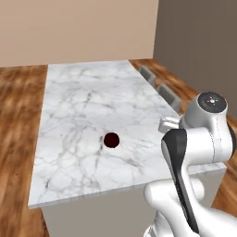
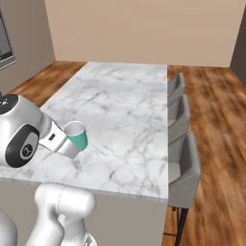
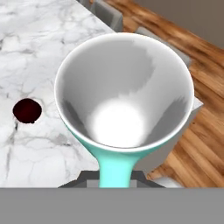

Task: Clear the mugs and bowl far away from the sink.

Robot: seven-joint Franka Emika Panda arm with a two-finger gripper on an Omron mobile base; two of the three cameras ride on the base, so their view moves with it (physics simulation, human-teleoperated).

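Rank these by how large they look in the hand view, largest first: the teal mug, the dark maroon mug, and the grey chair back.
1. Teal mug: looks largest, but it sits right at the camera.
2. Grey chair back, cut off by the frame.
3. Dark maroon mug, on the marble counter.

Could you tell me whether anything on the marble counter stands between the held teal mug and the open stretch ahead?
Nothing visible does. The gripper holds the teal mug with a white inside above the white marble counter; the small dark maroon mug stands off to the side.
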